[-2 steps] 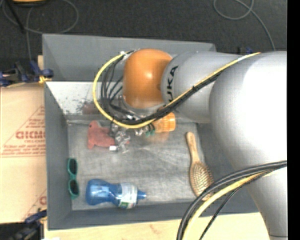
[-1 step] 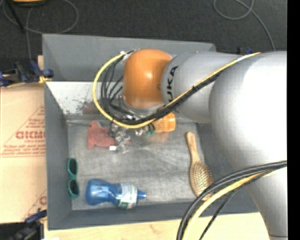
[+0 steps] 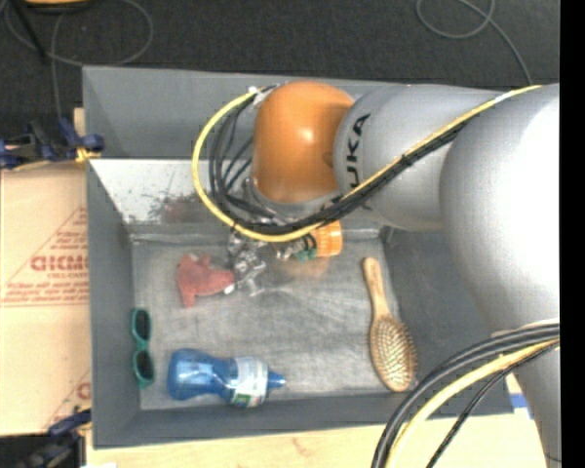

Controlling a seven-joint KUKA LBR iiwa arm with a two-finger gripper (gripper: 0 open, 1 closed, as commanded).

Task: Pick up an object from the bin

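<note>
The gripper (image 3: 246, 267) hangs low near the back of the bin (image 3: 110, 261), just beside a flat red lump (image 3: 199, 279). Whether it is spread or pinching cannot be told. A sound grasp likely means centring over the lump first.

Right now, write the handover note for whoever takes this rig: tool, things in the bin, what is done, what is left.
Tool: low in the back half of the bin, at the right edge of a red soft piece; contact cannot be told.
Things: green sunglasses by the left wall; blue bottle lying along the front wall; wooden hairbrush on the right; orange thing at the back, partly under the arm.
Done: nothing lifted; all lie on the floor.
Left: grasp one thing, probably the red piece, and lift it out.
</note>
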